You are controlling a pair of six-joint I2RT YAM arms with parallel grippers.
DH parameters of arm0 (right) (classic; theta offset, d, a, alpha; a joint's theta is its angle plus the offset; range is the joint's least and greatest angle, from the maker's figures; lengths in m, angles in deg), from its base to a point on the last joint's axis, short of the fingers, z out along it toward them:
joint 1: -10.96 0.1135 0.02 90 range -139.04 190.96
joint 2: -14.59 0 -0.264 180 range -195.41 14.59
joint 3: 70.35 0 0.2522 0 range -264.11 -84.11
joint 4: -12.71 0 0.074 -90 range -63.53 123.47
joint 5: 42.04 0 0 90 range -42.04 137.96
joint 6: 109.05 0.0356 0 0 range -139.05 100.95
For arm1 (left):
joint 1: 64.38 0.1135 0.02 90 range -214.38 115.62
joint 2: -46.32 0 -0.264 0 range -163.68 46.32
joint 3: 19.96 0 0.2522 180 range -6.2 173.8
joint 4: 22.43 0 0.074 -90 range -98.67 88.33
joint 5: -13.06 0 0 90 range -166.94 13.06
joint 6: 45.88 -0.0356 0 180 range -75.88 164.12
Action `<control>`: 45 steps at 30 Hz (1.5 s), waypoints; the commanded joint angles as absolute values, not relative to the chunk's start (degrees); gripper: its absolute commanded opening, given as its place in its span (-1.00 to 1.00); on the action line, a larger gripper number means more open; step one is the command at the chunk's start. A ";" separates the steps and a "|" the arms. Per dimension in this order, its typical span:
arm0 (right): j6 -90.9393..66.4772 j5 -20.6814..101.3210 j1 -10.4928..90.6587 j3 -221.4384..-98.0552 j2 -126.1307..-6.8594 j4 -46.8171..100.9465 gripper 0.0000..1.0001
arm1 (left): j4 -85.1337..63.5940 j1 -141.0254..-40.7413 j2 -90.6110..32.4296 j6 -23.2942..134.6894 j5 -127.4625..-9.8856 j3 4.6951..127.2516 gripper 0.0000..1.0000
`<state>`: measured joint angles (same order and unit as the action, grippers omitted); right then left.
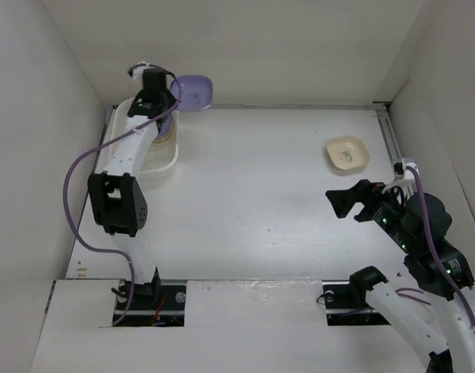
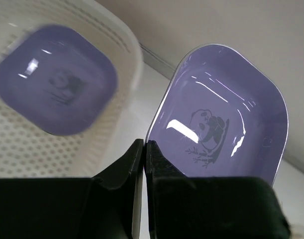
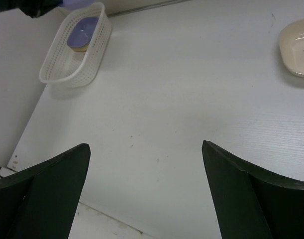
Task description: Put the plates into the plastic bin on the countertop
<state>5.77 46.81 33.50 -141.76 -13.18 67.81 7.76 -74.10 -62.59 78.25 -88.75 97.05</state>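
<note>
My left gripper (image 1: 165,99) is shut on the rim of a lavender plate (image 1: 194,92), held tilted above the far end of the white plastic bin (image 1: 162,165) at the back left. In the left wrist view the fingers (image 2: 139,152) pinch the edge of that plate (image 2: 226,107). Another lavender plate (image 2: 54,79) lies in the bin (image 2: 119,37) on top of a stack. A cream plate (image 1: 347,153) lies flat on the countertop (image 1: 260,210) at the right, also in the right wrist view (image 3: 297,47). My right gripper (image 1: 354,204) is open and empty, just near of the cream plate.
White walls close in the countertop on the left, back and right. A metal rail (image 1: 389,140) runs along the right wall. The bin (image 3: 77,52) with its stacked plates (image 3: 83,32) sits against the left wall.
</note>
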 commanded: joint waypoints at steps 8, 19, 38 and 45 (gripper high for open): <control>6.27 43.57 33.28 -139.48 -13.80 61.89 1.00 | 1.53 -56.66 -63.10 64.79 -75.45 96.01 -1.00; 6.27 43.48 33.28 -139.48 -13.80 61.98 1.00 | -4.80 -49.00 -72.15 63.72 -67.00 95.76 -1.00; 6.79 43.57 33.28 -138.87 -16.62 58.91 1.00 | -2.79 -49.00 -68.39 68.46 -69.28 95.41 0.99; 6.79 55.34 30.31 -135.61 -35.21 46.88 1.00 | 0.91 -56.28 -56.01 75.05 -75.69 92.78 0.99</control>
